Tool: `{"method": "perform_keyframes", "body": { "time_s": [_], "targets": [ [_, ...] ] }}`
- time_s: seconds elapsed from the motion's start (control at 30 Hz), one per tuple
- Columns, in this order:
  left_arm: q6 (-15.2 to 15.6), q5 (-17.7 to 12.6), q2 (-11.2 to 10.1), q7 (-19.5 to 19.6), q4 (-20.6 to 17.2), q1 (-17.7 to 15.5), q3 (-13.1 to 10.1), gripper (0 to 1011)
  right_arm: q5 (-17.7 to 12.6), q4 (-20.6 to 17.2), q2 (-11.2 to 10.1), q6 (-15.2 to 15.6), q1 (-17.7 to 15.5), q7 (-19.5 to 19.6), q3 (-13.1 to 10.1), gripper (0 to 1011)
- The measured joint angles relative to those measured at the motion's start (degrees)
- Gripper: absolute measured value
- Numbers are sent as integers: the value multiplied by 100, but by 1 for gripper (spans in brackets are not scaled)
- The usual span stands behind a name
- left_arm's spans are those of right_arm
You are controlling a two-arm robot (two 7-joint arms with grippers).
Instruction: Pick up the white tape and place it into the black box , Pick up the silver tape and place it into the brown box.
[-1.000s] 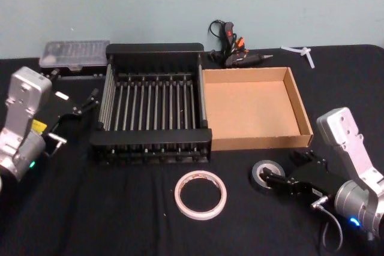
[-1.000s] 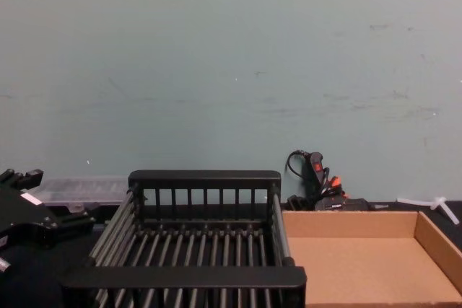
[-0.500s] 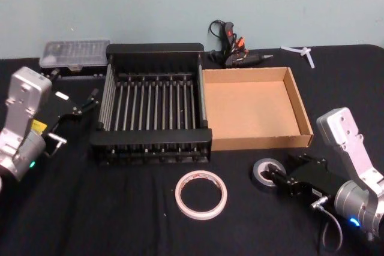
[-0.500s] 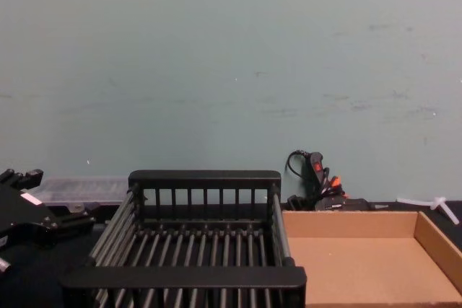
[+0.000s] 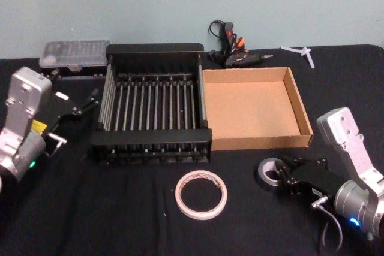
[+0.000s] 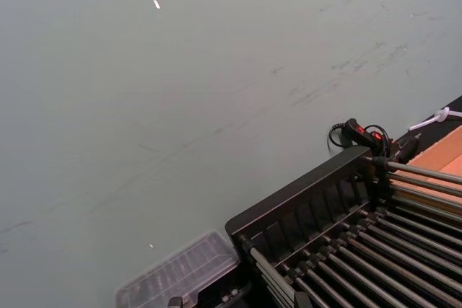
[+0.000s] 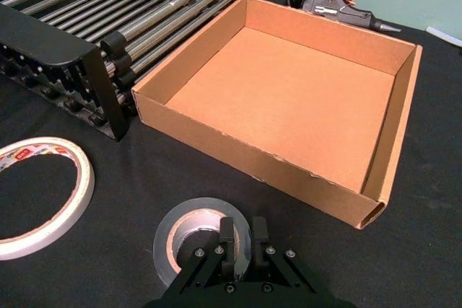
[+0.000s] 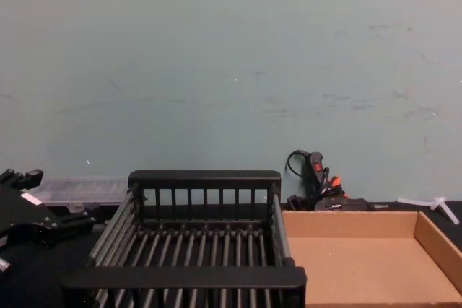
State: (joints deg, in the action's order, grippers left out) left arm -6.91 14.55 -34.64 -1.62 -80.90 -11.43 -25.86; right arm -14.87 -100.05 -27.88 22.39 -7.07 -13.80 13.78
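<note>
Pinching the silver tape [image 7: 193,239] wall, right tool [image 7: 236,239] looks clenched on it; light, stiff, slick roll, probably.

Left tool [image 5: 90,101] idle near the bench's left edge, its jaws wide open.

A black slatted plastic crate [image 8: 195,250] sits just left of a shallow brown cardboard tray [image 8: 368,257]; a black-and-orange glue gun [image 8: 317,182] lies at the table's far edge.

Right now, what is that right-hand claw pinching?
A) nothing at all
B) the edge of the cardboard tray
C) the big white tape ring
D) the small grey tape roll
D: the right gripper has its fingers closed over the near rim of the small grey tape roll lying on the black table, while the white tape ring lies untouched nearby.
</note>
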Motion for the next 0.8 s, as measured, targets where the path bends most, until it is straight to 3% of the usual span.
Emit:
{"method": "perform_keyframes", "body": {
  "time_s": [0.33, 0.8],
  "targets": [
    [0, 0, 0, 0, 0, 0, 0, 1001, 1, 0, 8, -5, -4, -16, -13, 146],
    [0, 0, 0, 0, 0, 0, 0, 1001, -156, -350, -48, -294, -103, -360, -289, 146]
  ]
}}
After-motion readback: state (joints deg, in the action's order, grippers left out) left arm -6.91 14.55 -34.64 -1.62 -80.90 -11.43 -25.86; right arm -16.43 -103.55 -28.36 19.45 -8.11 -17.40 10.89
